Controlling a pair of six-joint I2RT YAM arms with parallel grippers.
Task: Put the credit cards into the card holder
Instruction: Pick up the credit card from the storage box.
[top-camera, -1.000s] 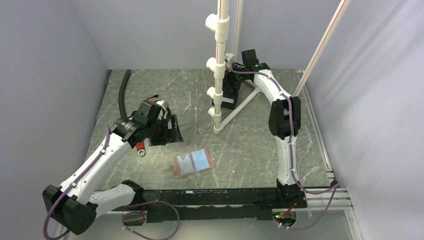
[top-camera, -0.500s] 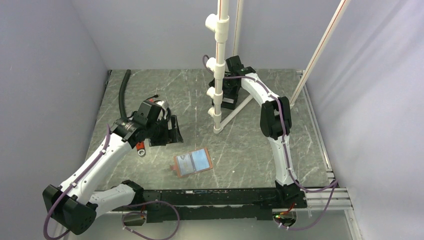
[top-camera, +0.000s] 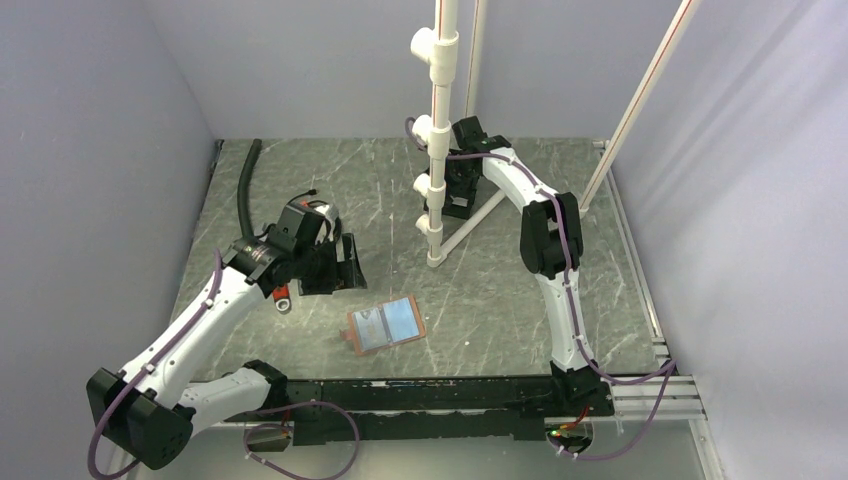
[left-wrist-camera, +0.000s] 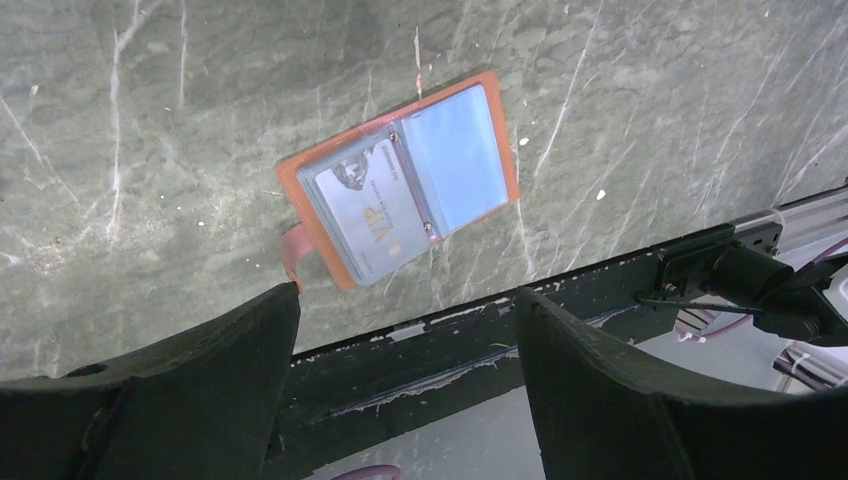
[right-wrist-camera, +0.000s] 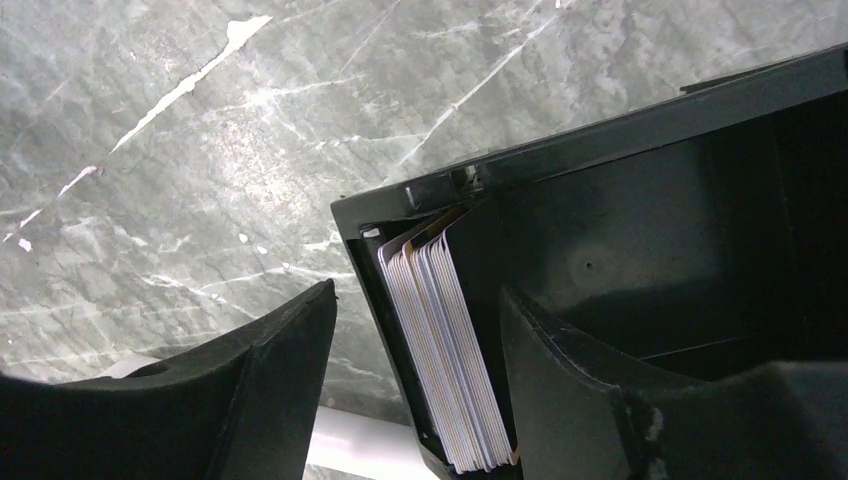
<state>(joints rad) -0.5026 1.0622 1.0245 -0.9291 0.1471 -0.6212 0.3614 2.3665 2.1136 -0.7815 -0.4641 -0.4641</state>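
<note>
The right end effector (right-wrist-camera: 415, 300) has swung over the boxed credit cards (right-wrist-camera: 440, 350), partly open and empty.

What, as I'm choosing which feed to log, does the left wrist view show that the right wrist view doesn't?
Only left wrist: the card holder lying open, a VIP card and a light blue card in its sleeves. Only right wrist: a black box with a stack of cards standing on edge inside. Shared: the marbled table; the left gripper and right gripper each open.
</note>
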